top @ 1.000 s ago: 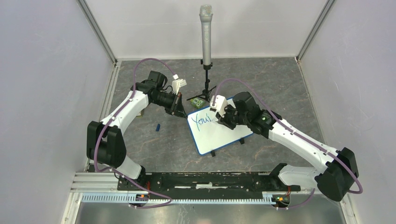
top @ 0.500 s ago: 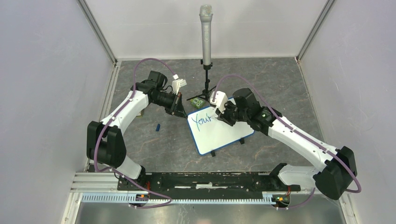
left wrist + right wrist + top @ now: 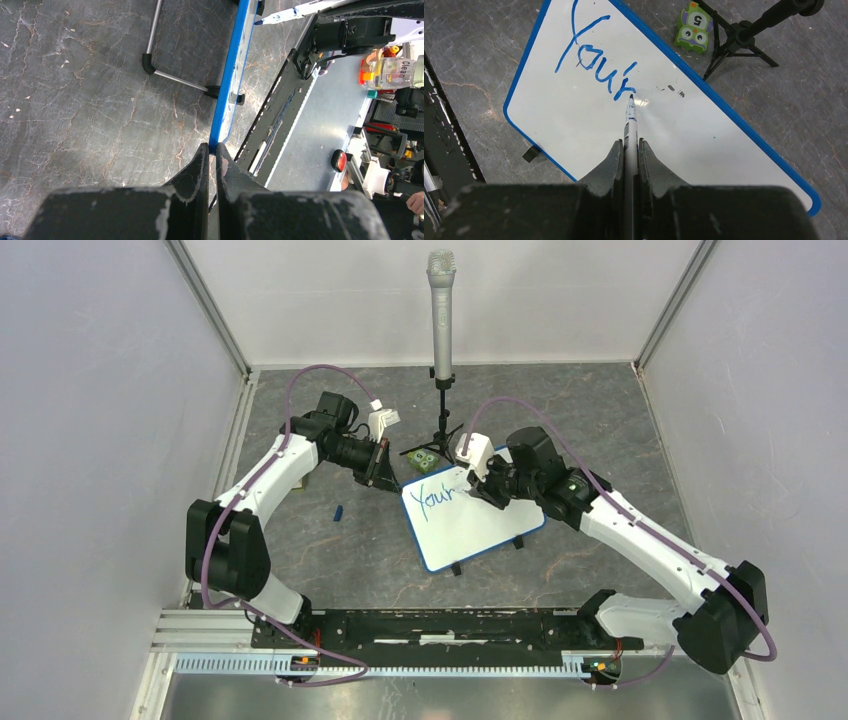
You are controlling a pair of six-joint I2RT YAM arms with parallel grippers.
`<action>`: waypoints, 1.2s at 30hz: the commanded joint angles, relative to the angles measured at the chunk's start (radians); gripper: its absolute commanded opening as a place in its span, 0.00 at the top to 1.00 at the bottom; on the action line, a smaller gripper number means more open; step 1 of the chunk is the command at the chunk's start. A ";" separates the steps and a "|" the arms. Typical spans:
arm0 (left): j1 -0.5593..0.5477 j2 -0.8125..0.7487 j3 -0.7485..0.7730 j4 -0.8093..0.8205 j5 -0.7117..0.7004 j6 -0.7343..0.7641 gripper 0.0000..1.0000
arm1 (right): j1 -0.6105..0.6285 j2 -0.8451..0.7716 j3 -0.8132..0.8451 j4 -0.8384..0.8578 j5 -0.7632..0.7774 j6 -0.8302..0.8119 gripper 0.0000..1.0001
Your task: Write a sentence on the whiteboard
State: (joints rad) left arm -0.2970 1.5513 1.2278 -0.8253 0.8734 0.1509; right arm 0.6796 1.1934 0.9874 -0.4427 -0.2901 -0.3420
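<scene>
right gripper [image 3: 484, 486] now sits further right along the whiteboard [image 3: 468, 532] than a second ago, marker [image 3: 629, 117] tip is past the apostrophe, and the sentence [image 3: 594, 60] grows from "You'" to "You'r".

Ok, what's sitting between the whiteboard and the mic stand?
A small green owl figure marked 5, off the whiteboard edge, by the mic stand legs; clearest in the right wrist view.
</scene>
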 commanded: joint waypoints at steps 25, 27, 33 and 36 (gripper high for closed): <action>-0.002 -0.009 0.009 0.000 0.018 0.027 0.98 | -0.017 -0.010 -0.015 0.006 0.057 -0.058 1.00; -0.002 -0.009 0.009 -0.001 0.018 0.026 0.98 | -0.028 -0.012 -0.009 0.000 0.063 -0.065 1.00; -0.002 -0.003 0.012 0.000 0.021 0.027 0.98 | -0.038 0.002 0.021 -0.002 0.071 -0.076 1.00; -0.002 -0.004 0.015 0.000 0.022 0.026 0.98 | -0.038 0.013 0.038 0.005 0.068 -0.071 1.00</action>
State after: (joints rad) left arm -0.2970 1.5513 1.2278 -0.8246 0.8711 0.1509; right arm 0.6514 1.1961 0.9783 -0.4469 -0.2646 -0.3946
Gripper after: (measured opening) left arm 0.108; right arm 0.153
